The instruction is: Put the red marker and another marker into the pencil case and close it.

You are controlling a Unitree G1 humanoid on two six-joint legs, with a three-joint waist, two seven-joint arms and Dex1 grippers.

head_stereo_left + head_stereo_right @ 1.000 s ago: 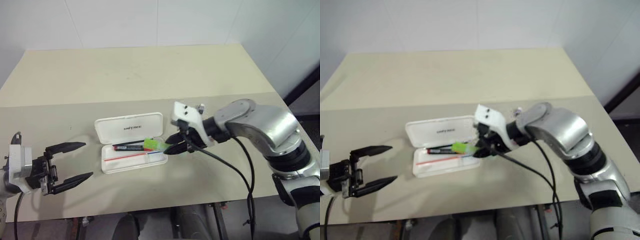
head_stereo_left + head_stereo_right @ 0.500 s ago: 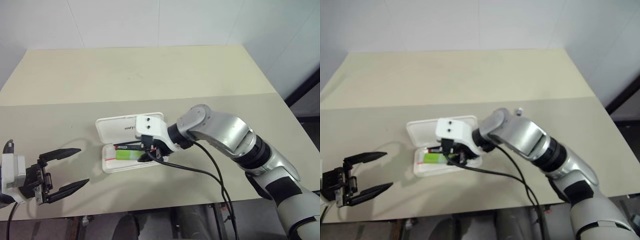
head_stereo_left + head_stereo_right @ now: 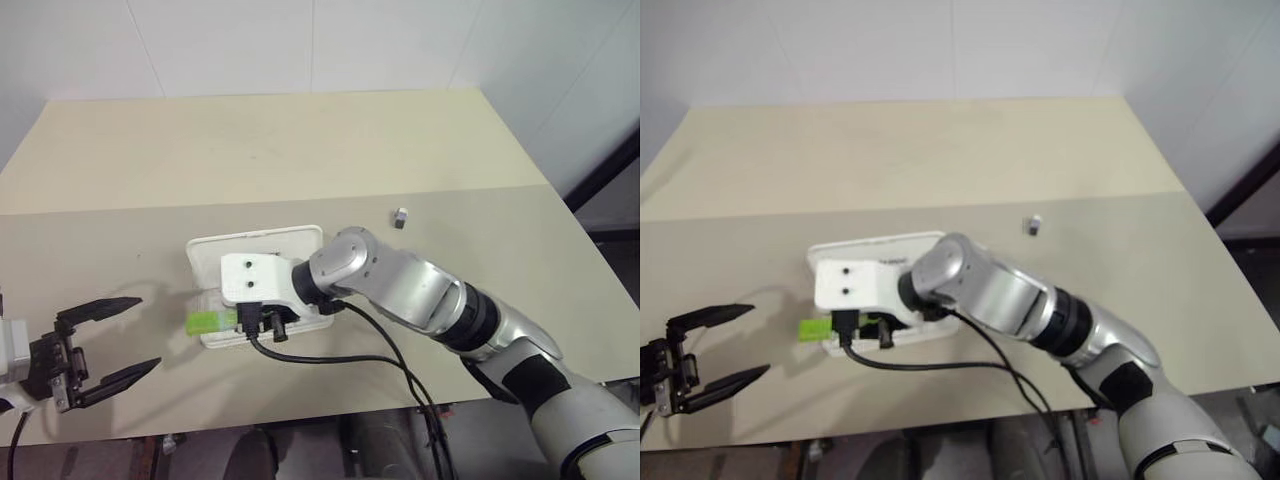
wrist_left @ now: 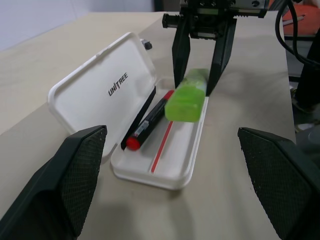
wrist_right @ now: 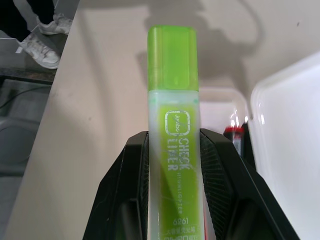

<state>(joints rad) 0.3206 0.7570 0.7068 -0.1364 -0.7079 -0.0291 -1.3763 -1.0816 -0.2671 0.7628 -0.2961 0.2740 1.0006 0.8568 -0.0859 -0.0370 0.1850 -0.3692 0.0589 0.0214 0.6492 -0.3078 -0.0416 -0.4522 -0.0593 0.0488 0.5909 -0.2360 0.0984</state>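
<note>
The green highlighter (image 4: 187, 97) was pinched between the two fingers of the right gripper (image 4: 201, 75), above the open tray of the pencil case (image 4: 190, 155). Its long axis ran roughly parallel to the tray's length, but its free end stuck out past the tray's left end (image 3: 203, 322). The red marker (image 4: 148, 121) already lay in the tray along the hinge side. Judging from this, the highlighter needed to go right before release. The left gripper (image 3: 105, 340) hung near the table's near left edge, jaws wide apart and empty, well clear of the case.
</note>
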